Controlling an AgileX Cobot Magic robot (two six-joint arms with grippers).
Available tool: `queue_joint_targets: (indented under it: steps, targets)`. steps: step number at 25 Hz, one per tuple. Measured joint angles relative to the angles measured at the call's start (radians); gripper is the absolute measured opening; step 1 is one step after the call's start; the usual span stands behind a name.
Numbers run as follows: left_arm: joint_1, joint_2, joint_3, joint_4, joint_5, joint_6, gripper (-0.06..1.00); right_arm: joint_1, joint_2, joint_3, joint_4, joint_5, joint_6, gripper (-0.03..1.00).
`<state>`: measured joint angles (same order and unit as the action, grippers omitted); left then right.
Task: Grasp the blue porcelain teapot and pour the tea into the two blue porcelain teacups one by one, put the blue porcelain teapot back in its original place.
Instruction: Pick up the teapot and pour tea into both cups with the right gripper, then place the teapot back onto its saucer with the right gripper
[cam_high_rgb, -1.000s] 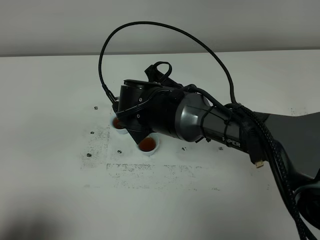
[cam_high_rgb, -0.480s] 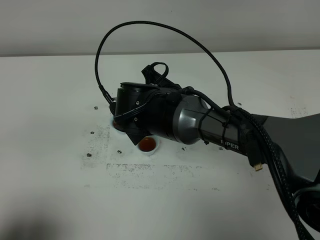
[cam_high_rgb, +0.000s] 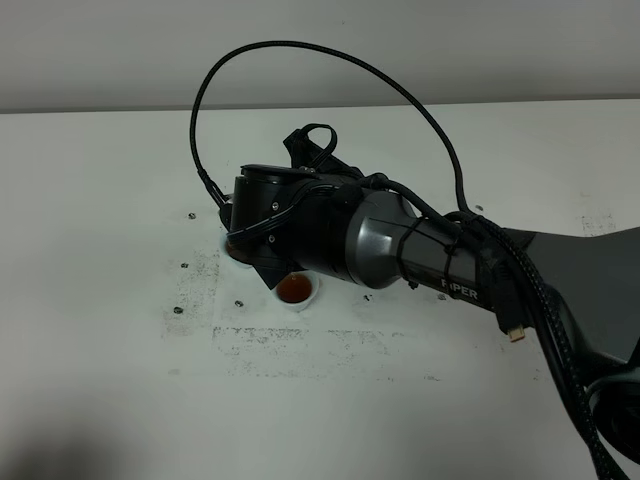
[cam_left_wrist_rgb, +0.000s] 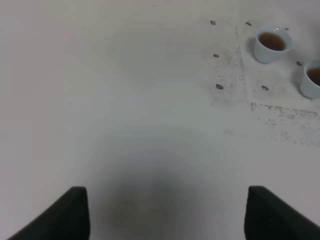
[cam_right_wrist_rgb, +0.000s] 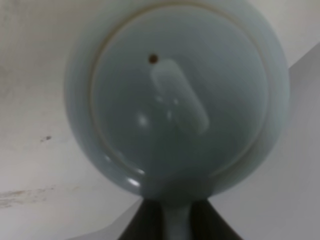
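White worktop (cam_high_rgb: 120, 400), scuffed with grey specks and smudges, carries everything seen. Nearest in the high view, the right arm (cam_high_rgb: 450, 260) reaches from the right edge across the middle, its black wrist hanging over the cups. The right tool (cam_right_wrist_rgb: 172, 222) is closed on the teapot's handle; the teapot (cam_right_wrist_rgb: 177, 95) fills the right wrist view, lid and knob facing the camera, and is hidden under the arm in the high view. Just below the wrist stands one cup (cam_high_rgb: 296, 291) holding reddish-brown tea; the other cup (cam_high_rgb: 238, 252) shows only as a rim at the wrist's left side. The left tool (cam_left_wrist_rgb: 165, 212) hangs well apart from both cups, its fingers (cam_left_wrist_rgb: 60, 215) spread wide and holding nothing.
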<state>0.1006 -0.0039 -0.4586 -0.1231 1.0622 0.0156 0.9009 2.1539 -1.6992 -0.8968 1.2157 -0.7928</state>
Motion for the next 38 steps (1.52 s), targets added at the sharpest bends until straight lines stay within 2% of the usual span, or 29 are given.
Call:
queue_joint_targets:
  steps: [9, 16, 19, 25, 28, 33, 38]
  targets:
    - [0.000, 0.000, 0.000, 0.000, 0.000, 0.000, 0.62, 0.000, 0.000, 0.000, 0.007, 0.000, 0.000, 0.04]
    - [0.000, 0.000, 0.000, 0.000, 0.000, 0.000, 0.62, -0.027, 0.000, 0.000, 0.114, 0.000, -0.018, 0.04]
    - [0.000, 0.000, 0.000, 0.000, 0.000, 0.000, 0.62, -0.045, -0.001, 0.000, 0.124, 0.001, -0.019, 0.04]
    - [0.000, 0.000, 0.000, 0.000, 0.000, 0.000, 0.62, -0.110, -0.053, 0.000, 0.214, 0.000, -0.034, 0.04]
    - [0.000, 0.000, 0.000, 0.000, 0.000, 0.000, 0.62, -0.173, -0.085, 0.000, 0.328, 0.000, -0.078, 0.04]
    - [0.000, 0.000, 0.000, 0.000, 0.000, 0.000, 0.62, -0.295, -0.098, 0.000, 0.616, -0.001, -0.189, 0.04]
    - [0.000, 0.000, 0.000, 0.000, 0.000, 0.000, 0.62, -0.390, -0.098, 0.000, 0.827, -0.066, -0.274, 0.04]
